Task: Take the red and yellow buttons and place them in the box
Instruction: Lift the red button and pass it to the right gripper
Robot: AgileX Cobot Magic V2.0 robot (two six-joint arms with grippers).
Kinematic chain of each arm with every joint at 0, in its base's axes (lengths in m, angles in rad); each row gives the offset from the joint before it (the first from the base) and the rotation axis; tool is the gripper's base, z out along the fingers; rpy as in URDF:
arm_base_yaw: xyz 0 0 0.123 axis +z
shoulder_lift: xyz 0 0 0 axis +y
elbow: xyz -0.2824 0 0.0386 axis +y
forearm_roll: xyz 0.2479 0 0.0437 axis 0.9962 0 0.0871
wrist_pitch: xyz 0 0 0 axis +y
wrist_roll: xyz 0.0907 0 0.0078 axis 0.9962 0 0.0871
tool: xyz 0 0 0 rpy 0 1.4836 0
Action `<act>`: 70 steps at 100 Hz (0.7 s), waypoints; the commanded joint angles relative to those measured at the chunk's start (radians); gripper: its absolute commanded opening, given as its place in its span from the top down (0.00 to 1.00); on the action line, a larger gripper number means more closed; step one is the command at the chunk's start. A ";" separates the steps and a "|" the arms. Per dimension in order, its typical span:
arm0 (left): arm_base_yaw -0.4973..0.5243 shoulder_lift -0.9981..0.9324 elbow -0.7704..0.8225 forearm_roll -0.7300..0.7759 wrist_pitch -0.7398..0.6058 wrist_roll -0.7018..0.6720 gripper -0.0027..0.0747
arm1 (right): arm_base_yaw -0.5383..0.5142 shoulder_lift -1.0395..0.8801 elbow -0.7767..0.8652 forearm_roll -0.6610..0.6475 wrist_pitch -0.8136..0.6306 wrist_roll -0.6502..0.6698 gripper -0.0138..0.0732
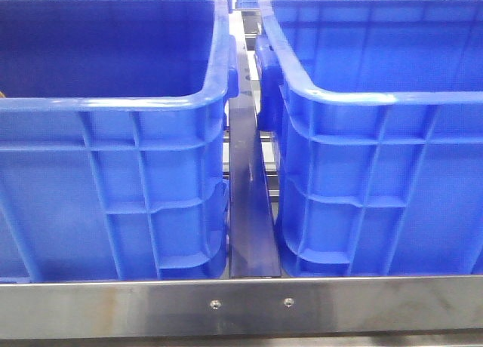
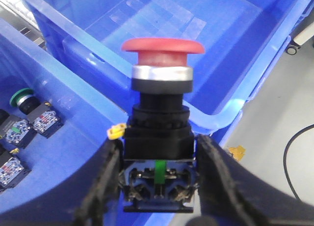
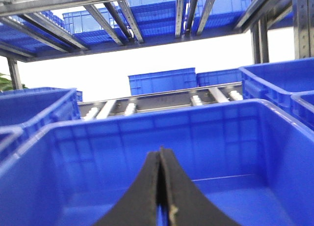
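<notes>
Clamped in my left gripper (image 2: 158,186) is the red button (image 2: 163,45), held by its black square body between the two dark fingers (image 2: 105,179), with the domed red cap pointing away from the wrist and a silver collar just under it. On the left wrist view the button sits above the rim between two blue crates: the empty crate (image 2: 206,64) lies beyond the cap, and the crate of parts (image 2: 59,108) is on the other side, where I can see a green-capped button (image 2: 23,96) and several switch blocks (image 2: 45,120) lying on its floor. I cannot spot a yellow button anywhere. My right gripper (image 3: 161,186) has its fingers pressed together with nothing between them, hovering over the inside of another blue crate (image 3: 171,137). From the front camera I only see two blue bins (image 1: 113,173) side by side behind a steel rail (image 1: 249,305); neither arm shows there.
</notes>
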 commanded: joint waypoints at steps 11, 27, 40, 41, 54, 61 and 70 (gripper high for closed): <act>-0.007 -0.022 -0.026 -0.001 -0.072 0.003 0.99 | 0.003 0.077 -0.315 -0.004 0.313 0.062 0.92; -0.007 -0.022 -0.026 -0.001 -0.072 0.003 0.99 | 0.003 0.252 -0.569 0.017 0.627 0.062 0.92; -0.007 -0.022 -0.026 -0.001 -0.070 0.003 0.99 | 0.003 0.366 -0.682 0.084 0.726 0.062 0.92; -0.007 -0.022 -0.026 -0.001 -0.070 0.003 0.99 | 0.003 0.371 -0.689 0.088 0.733 0.062 0.92; -0.007 -0.022 -0.026 -0.001 -0.070 0.003 0.99 | 0.003 0.443 -0.702 0.155 0.724 0.061 0.92; -0.007 -0.022 -0.026 -0.001 -0.069 0.003 0.99 | 0.003 0.478 -0.701 0.201 0.729 0.058 0.88; -0.007 -0.022 -0.026 -0.001 -0.068 0.003 0.99 | 0.003 0.511 -0.701 0.268 0.738 0.031 0.75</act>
